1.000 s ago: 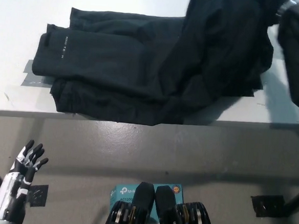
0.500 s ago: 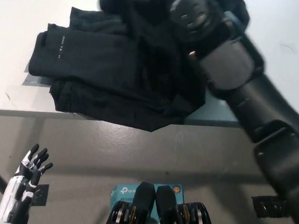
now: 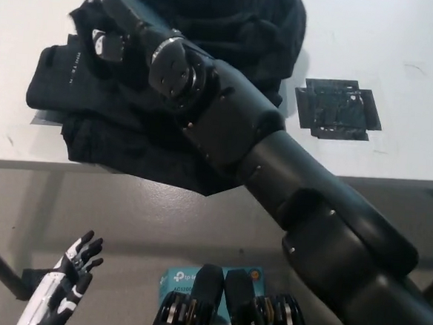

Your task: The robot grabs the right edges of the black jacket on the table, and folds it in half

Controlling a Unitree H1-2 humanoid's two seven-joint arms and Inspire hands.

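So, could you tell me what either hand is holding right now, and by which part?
The right hand lies over the black jacket; any grip is hidden. The left hand holds nothing.

The right robot hand [image 3: 118,25] lies on the jacket [image 3: 234,22], which sits on the counter [image 3: 403,42]. A tape patch [image 3: 338,108] lies well right of it. The left robot hand [image 3: 70,282] hangs below the counter's front edge.

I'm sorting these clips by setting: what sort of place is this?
Probably a lab or test room: a plain white table with black tape patches, a bare grey floor, and a boxed network device lying below.
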